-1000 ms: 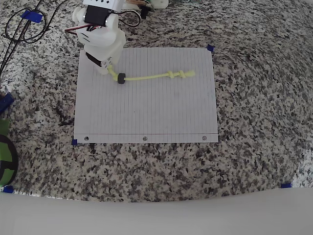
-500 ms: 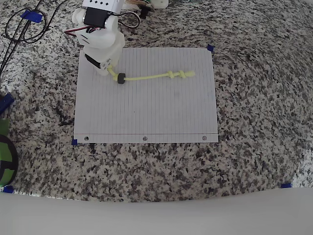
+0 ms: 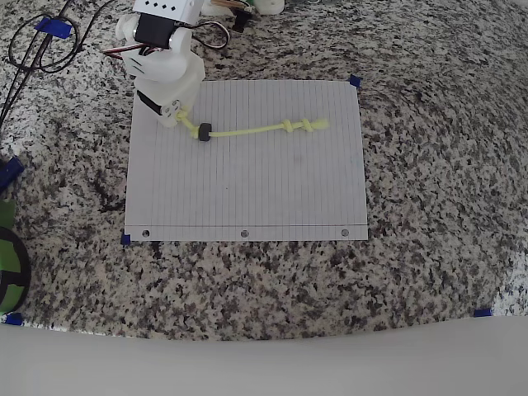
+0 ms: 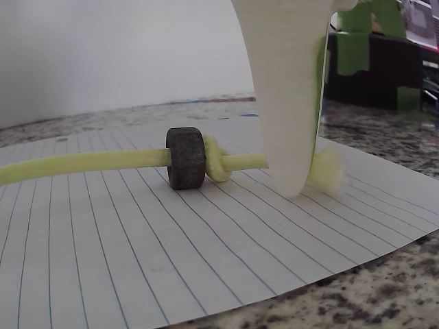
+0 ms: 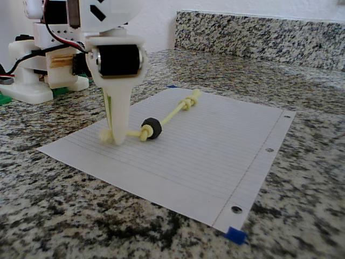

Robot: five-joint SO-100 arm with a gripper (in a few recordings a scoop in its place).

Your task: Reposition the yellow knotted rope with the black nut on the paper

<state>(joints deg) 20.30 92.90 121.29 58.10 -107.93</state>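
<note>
The paper point(image 3: 247, 190) lies flat on the granite counter. Across its upper half stretches the yellow knotted rope point(image 3: 256, 129), with a double knot near its right end. The black nut point(image 3: 200, 130) sits on the rope near its left end, against a small knot. My gripper point(image 3: 176, 115) points down at the paper's top-left corner, shut on the rope's left end. In the wrist view the rope point(image 4: 82, 163) passes through the nut point(image 4: 185, 157) and behind my white finger point(image 4: 285, 103); its frayed tip shows past it. The fixed view shows the gripper point(image 5: 115, 137) beside the nut point(image 5: 152, 128).
Black cable loops point(image 3: 37, 45) lie on the counter at the top left. A green and black object point(image 3: 8, 264) sits at the left edge. The arm's base point(image 5: 38, 70) stands behind the paper point(image 5: 215, 156). A granite backsplash point(image 5: 259, 32) rises at the rear.
The gripper has shifted slightly up and left in the overhead view, and the rope's left end has moved a little with it; the nut has stayed in place.
</note>
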